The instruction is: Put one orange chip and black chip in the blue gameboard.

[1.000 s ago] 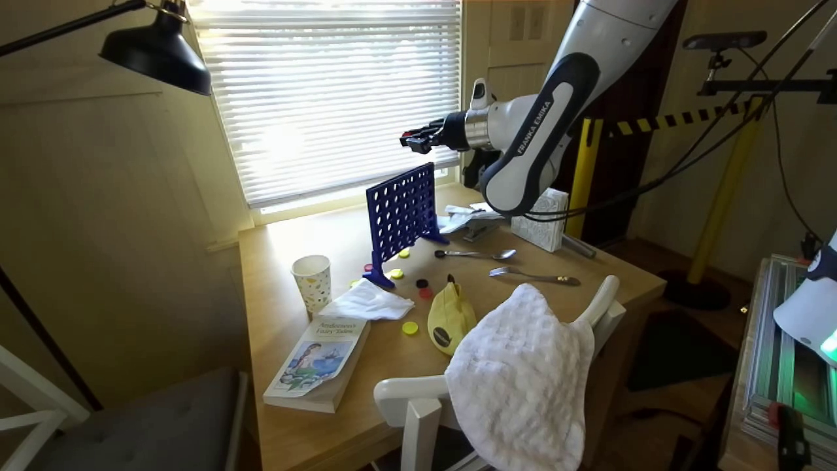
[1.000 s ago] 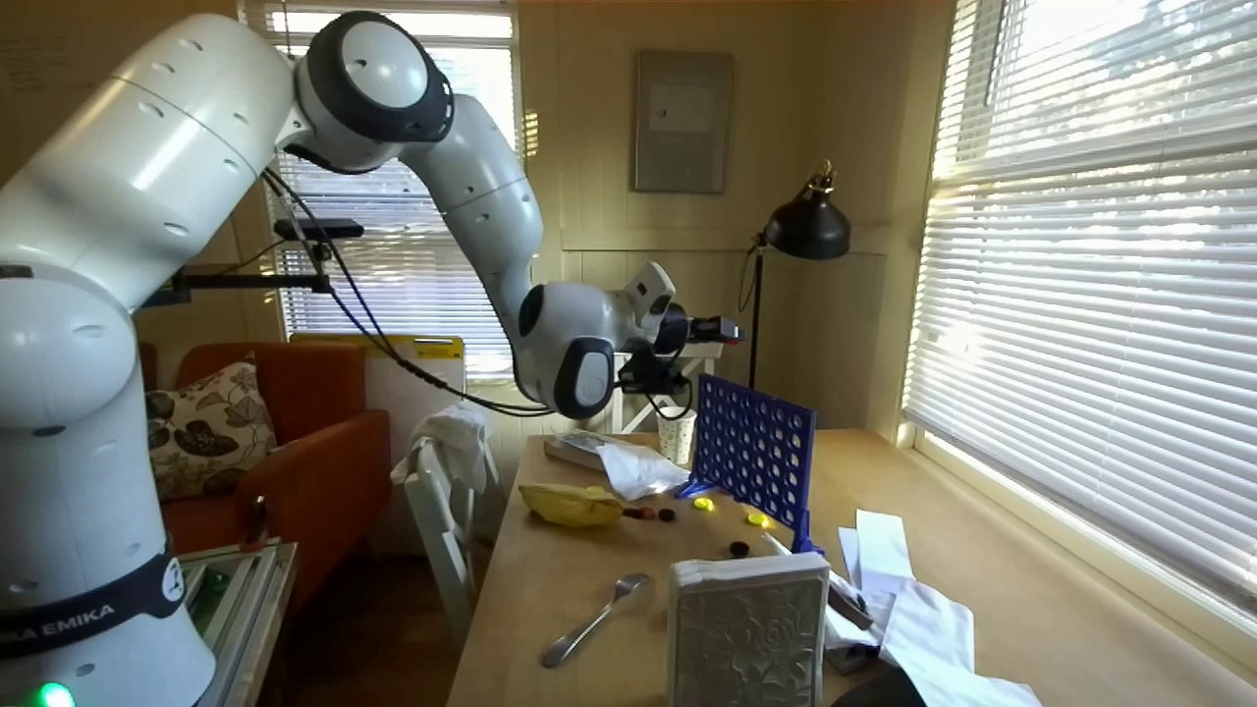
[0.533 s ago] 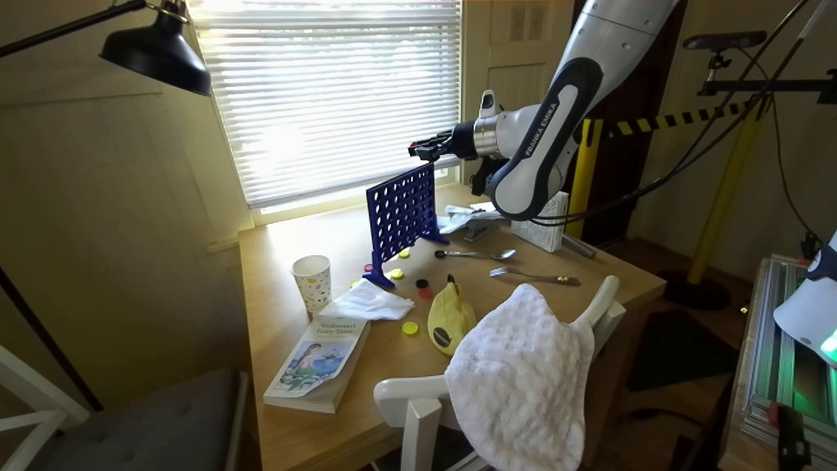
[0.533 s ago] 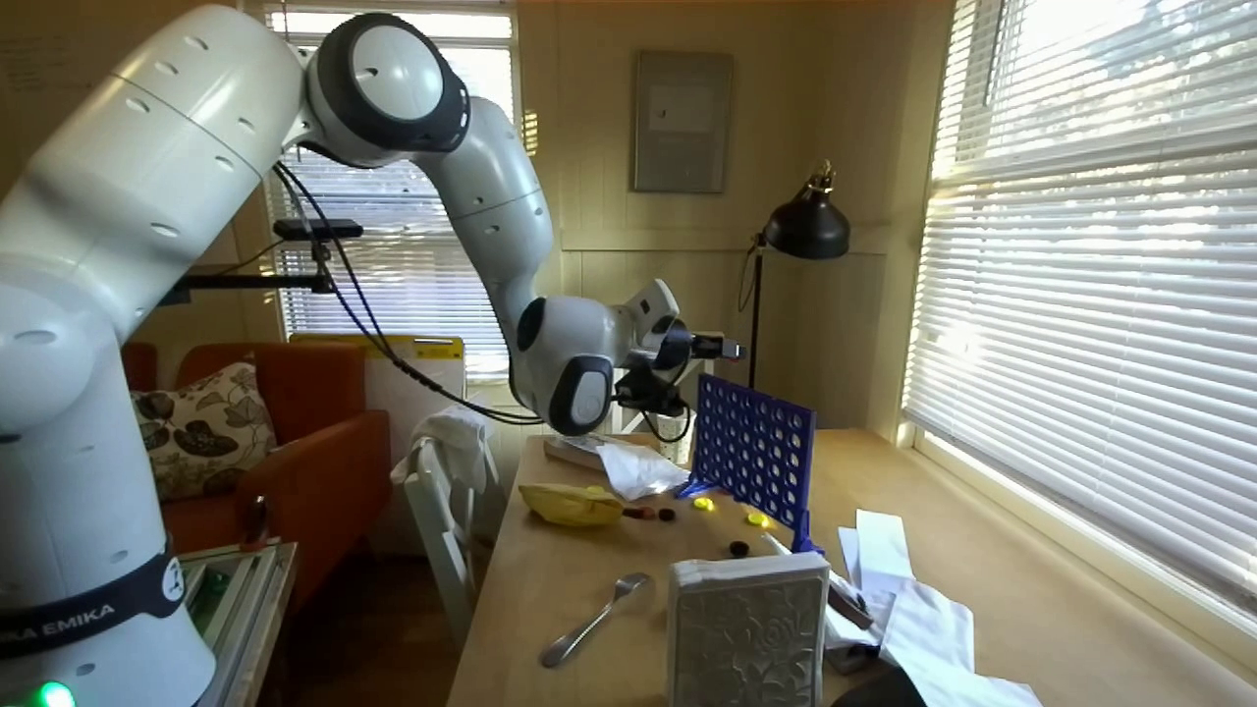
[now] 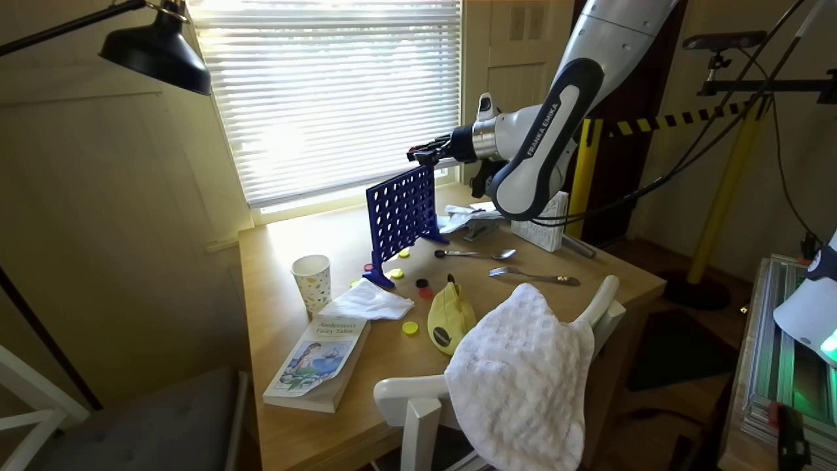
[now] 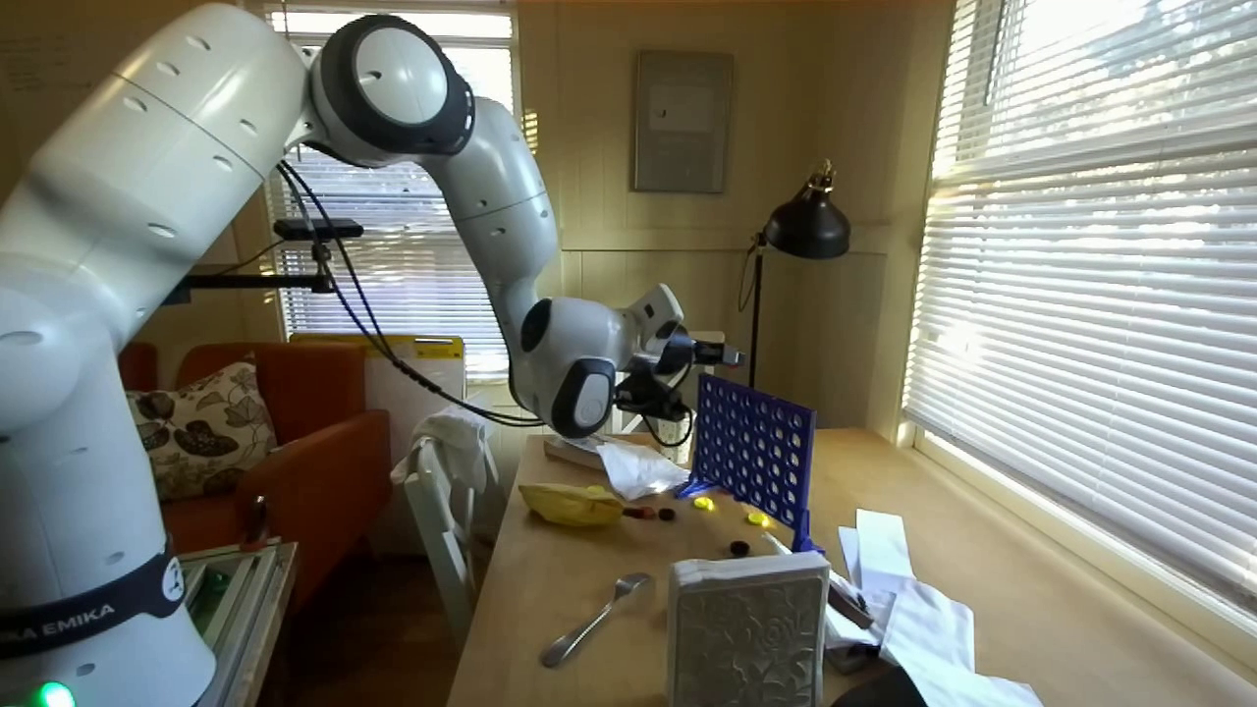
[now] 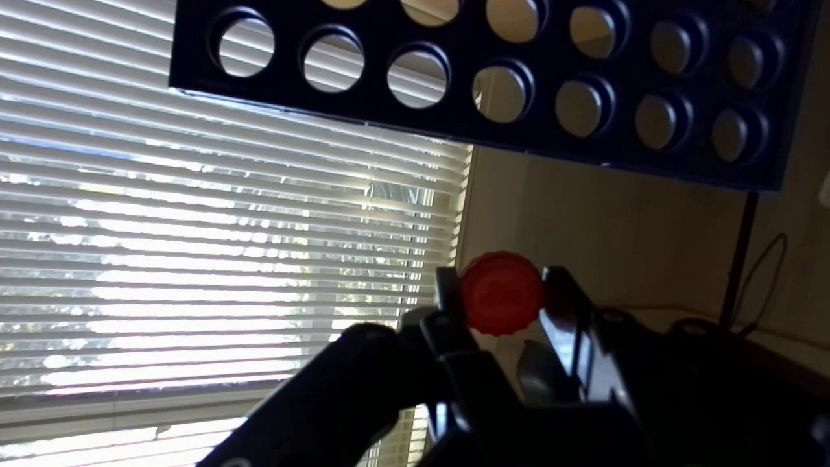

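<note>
The blue gameboard (image 5: 401, 181) stands upright on the table, and it also shows in an exterior view (image 6: 754, 385) and, upside down, in the wrist view (image 7: 454, 126). My gripper (image 7: 498, 292) is shut on a red-orange chip (image 7: 500, 295), held by its edges between the fingertips. The gripper (image 5: 422, 156) is level, just above the gameboard's top edge near one end; the chip looks apart from the board in the wrist view. A black chip (image 5: 422, 284) lies by a red chip (image 5: 425, 294) on the table. Another black chip (image 5: 439, 254) lies near the spoon.
Yellow chips (image 5: 409, 328) lie around the board. A toy banana (image 5: 451, 317), white cup (image 5: 312, 284), book (image 5: 317, 363), napkin (image 5: 367, 301), spoon (image 5: 480, 254) and fork (image 5: 536, 277) are on the table. A white box (image 6: 748, 628) and papers (image 6: 923, 619) stand beyond the board's far end.
My gripper has come down toward the gameboard's top edge and drawn slightly back, carrying the chip. In the last half second it has moved very little. The table objects have not moved.
</note>
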{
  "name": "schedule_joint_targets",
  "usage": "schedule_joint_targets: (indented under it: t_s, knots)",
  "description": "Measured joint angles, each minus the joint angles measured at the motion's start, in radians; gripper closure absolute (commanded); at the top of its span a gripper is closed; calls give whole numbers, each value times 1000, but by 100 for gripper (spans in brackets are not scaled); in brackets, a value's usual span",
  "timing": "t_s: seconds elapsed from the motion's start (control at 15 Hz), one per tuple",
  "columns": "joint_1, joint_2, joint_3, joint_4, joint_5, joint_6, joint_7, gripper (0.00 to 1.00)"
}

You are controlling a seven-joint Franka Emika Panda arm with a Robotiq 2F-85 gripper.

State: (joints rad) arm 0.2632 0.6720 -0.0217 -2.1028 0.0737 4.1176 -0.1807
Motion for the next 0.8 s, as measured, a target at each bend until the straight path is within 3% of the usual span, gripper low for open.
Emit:
schedule_joint_targets:
  t_s: [0.4,0.8]
  knots:
    - [-9,0,33,48,-19,-130,11,89]
    - [-13,1,41,66,-18,-173,11,89]
